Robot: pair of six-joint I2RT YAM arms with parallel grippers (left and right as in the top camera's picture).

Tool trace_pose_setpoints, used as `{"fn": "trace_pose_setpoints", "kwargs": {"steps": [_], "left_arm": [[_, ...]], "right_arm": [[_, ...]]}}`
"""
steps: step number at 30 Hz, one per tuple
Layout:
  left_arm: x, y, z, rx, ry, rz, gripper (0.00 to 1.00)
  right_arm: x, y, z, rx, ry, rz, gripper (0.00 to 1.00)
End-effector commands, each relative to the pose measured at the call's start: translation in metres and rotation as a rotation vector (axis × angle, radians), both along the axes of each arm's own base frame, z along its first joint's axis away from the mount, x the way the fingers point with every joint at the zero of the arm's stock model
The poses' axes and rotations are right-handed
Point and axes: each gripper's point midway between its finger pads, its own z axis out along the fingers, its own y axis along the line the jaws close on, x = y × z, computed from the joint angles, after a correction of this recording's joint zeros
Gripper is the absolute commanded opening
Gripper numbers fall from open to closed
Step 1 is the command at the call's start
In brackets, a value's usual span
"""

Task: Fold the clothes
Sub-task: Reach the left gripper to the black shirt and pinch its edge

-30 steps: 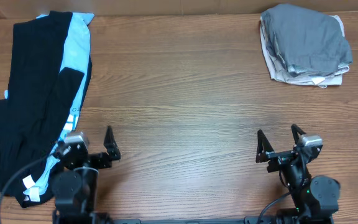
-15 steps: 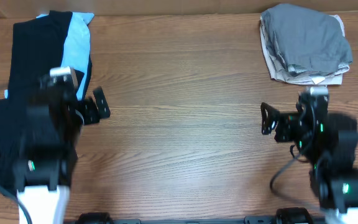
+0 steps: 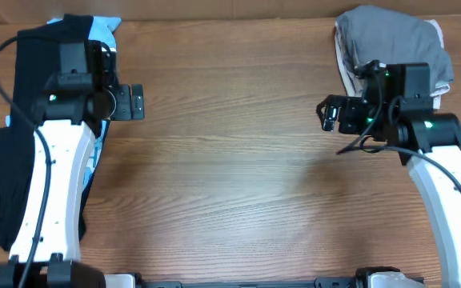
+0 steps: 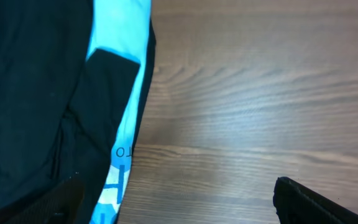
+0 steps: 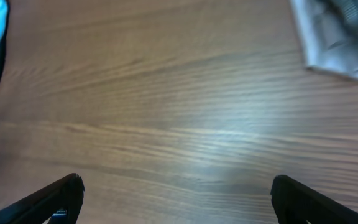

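Arms (image 3: 54,184) have swung forward near clothes (image 3: 6,160) on wood-grain table (image 3: 230,176); backdrop (image 3: 230,8) possibly cardboard

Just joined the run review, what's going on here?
Two arms on a folding job; nothing is held. The left pincer hangs open at the edge of the black T-shirt, which lies unfolded over a light blue garment on the left of the table. The right pincer is open over bare wood near a folded grey stack.
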Motion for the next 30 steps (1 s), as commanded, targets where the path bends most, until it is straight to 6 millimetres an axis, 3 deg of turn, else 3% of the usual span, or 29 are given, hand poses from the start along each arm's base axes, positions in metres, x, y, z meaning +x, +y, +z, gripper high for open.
{"fn": "trace_pose_setpoints", "kwargs": {"steps": [1,9,12,19,23,27,30], "left_arm": [[0.009,0.021,-0.005,0.051,0.016,-0.01,1.0],[0.018,0.086,-0.067,0.05,0.148,0.116,0.96],[0.024,0.101,-0.072,0.097,0.14,0.137,0.91],[0.034,0.105,-0.093,0.132,0.174,0.077,0.7],[0.029,0.108,-0.113,0.133,0.233,0.094,0.65],[0.021,0.125,-0.12,0.188,0.267,0.212,0.65],[0.021,0.126,-0.124,0.193,0.277,0.217,0.65]], "right_arm": [[0.006,0.019,0.006,0.091,-0.002,0.064,1.0],[0.01,0.019,-0.011,0.091,0.047,0.062,1.0],[0.01,0.02,-0.014,0.091,0.058,0.063,0.97],[0.009,0.02,-0.016,0.091,0.063,0.063,0.93],[0.008,0.019,-0.017,0.09,0.067,0.063,0.93],[0.008,0.019,-0.017,0.09,0.067,0.063,0.93],[0.008,0.019,-0.017,0.09,0.067,0.062,0.93]]}}
